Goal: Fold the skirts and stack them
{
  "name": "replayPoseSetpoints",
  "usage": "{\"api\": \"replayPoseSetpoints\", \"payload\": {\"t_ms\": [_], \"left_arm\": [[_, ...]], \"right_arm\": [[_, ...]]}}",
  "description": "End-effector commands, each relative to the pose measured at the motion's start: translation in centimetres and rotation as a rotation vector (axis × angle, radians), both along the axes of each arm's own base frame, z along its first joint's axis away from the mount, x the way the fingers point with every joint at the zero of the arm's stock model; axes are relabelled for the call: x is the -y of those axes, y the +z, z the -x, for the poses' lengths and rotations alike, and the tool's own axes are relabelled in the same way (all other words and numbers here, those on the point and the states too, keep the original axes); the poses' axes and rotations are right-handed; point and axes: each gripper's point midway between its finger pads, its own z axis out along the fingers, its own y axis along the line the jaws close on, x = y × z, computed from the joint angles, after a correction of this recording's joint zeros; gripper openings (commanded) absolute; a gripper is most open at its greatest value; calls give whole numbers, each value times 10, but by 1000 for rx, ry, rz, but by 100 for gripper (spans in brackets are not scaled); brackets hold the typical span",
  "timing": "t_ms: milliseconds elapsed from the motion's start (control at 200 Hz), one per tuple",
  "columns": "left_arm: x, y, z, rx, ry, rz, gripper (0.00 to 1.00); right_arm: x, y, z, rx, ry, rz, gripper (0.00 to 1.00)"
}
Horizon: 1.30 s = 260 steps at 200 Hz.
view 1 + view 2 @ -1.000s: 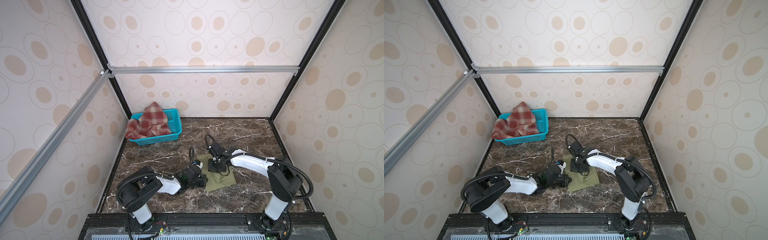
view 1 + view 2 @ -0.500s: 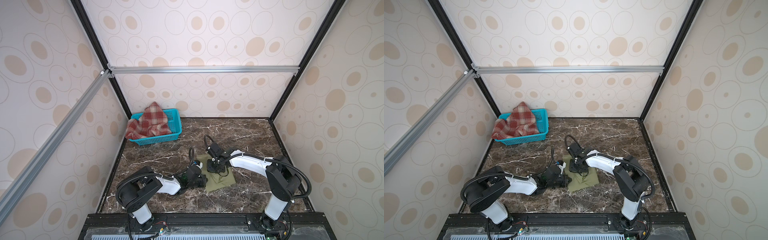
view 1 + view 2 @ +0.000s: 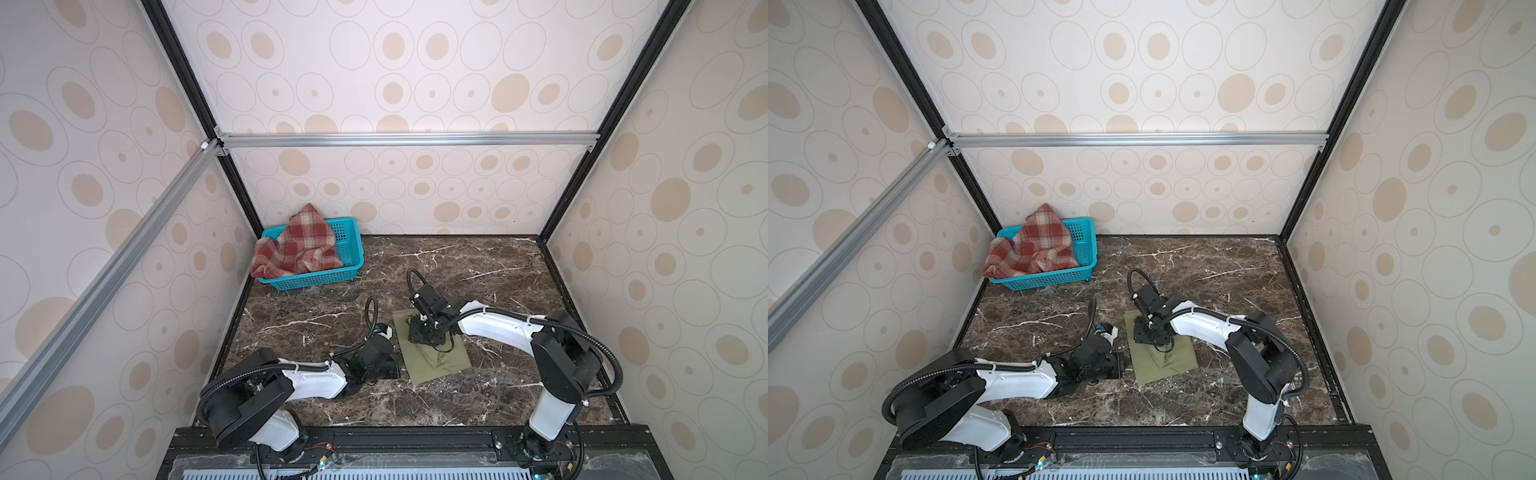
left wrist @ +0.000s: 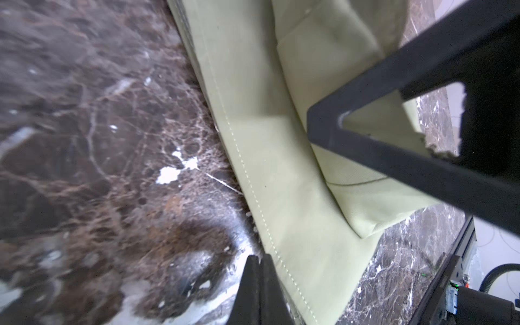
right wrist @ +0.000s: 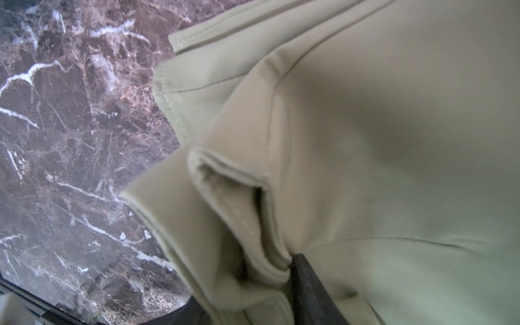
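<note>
Well left of the olive-green skirt (image 3: 441, 360) and farther back, the plaid skirt (image 3: 296, 246) lies heaped in the teal basket (image 3: 316, 281). The left gripper (image 3: 392, 369), jaws pressed together, sits just beside the olive skirt's left edge (the stitched hem). The right gripper (image 3: 422, 336) rests on the folded olive skirt's far half; its jaws stand partly open.

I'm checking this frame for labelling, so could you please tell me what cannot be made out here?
Right hand: in both top views its own body covers the fingertips; the right wrist view shows the jaws parted, but grip unclear.
Olive skirt: far end under that hand in both top views.
Plaid skirt: lower folds behind the basket wall in both top views.
</note>
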Motion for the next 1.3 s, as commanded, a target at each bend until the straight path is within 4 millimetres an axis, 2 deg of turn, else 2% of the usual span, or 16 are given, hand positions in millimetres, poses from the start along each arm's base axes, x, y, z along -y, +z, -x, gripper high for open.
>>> {"api": "replayPoseSetpoints", "payload": {"t_ms": [0, 465, 605, 725, 880, 1000, 1165, 1295], "left_arm": [[-5, -3, 0, 1, 22, -35, 0], [-3, 1, -7, 18, 43, -30, 0], [-10, -1, -11, 14, 63, -71, 0], [-20, 5, -20, 28, 95, -82, 0], [-22, 29, -40, 90, 112, -64, 0], [-10, 47, -54, 136, 89, -55, 0], [17, 61, -72, 168, 57, 1, 0], [40, 53, -81, 141, 13, 18, 0]], "right_arm": [[-12, 15, 1, 15, 5, -42, 42], [-36, 67, -9, 100, 20, -171, 44], [-31, 76, -10, 138, 34, -162, 44], [-17, 65, -7, 149, 53, -106, 42], [-7, 35, 9, 110, 79, -95, 17], [-2, 13, 23, 65, 81, -107, 0], [0, -10, 40, 1, 106, -123, 0], [13, -27, 55, -49, 109, -82, 0]]}}
